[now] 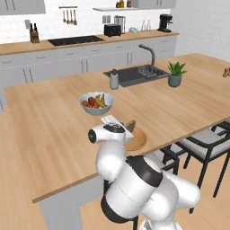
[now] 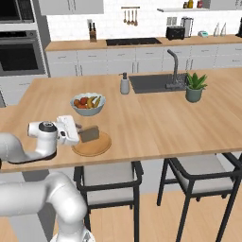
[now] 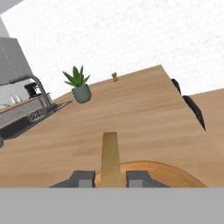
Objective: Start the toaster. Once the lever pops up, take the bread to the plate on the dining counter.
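Observation:
My gripper [image 2: 79, 133] is shut on the bread [image 2: 89, 134], a thin tan-brown slice held on edge just over the orange-brown plate [image 2: 92, 145]. The plate lies near the front edge of the light-wood dining counter [image 1: 54, 121]. In the hand view the bread [image 3: 110, 155] rises edge-on between my fingertips [image 3: 83, 177], with the plate [image 3: 175, 173] right beneath it. From the left base view my hand partly covers the bread [image 1: 130, 125] and the plate [image 1: 138, 140]. The black toaster [image 1: 112, 30] stands far off on the back worktop.
A grey-blue fruit bowl [image 1: 96, 102] sits just behind the plate. Further back are a soap bottle [image 1: 114, 80], the sink [image 1: 130, 74] with its tap, and a potted plant [image 1: 175, 74]. Dark chairs [image 2: 108, 184] stand under the counter's front edge.

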Available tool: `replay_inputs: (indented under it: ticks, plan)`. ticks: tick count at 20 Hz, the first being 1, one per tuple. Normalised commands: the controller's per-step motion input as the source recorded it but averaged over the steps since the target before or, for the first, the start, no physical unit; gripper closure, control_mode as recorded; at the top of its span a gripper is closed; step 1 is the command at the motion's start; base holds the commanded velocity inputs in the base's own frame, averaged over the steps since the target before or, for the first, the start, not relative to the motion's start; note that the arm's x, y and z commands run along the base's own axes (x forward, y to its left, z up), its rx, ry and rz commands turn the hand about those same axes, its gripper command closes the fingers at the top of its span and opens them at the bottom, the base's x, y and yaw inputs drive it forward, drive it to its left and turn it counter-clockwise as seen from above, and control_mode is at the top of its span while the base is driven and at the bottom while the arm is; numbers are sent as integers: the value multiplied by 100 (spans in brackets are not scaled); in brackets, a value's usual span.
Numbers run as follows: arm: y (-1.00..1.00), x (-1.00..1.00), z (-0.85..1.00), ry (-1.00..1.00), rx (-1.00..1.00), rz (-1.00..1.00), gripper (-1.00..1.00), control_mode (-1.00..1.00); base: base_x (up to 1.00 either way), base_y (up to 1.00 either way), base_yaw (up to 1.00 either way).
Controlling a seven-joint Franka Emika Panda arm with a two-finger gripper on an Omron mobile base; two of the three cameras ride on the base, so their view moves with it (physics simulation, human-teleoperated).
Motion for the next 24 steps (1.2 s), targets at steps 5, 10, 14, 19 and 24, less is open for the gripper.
replay_inputs:
  ticks: [5,10,14,19,24]
  plan:
    - [0,-5,-56,-16,4,0,100,-100,0,0,0]
    - [-25,-83,-30,-23,10,2,-100,-100,0,0,0]
    - [-23,-43,-35,-16,8,0,-100,-100,0,0,0]
    - [0,-10,-10,-22,7,0,-100,-100,0,0,0]
    - [-8,-86,30,-17,13,1,-100,-100,0,0,0]
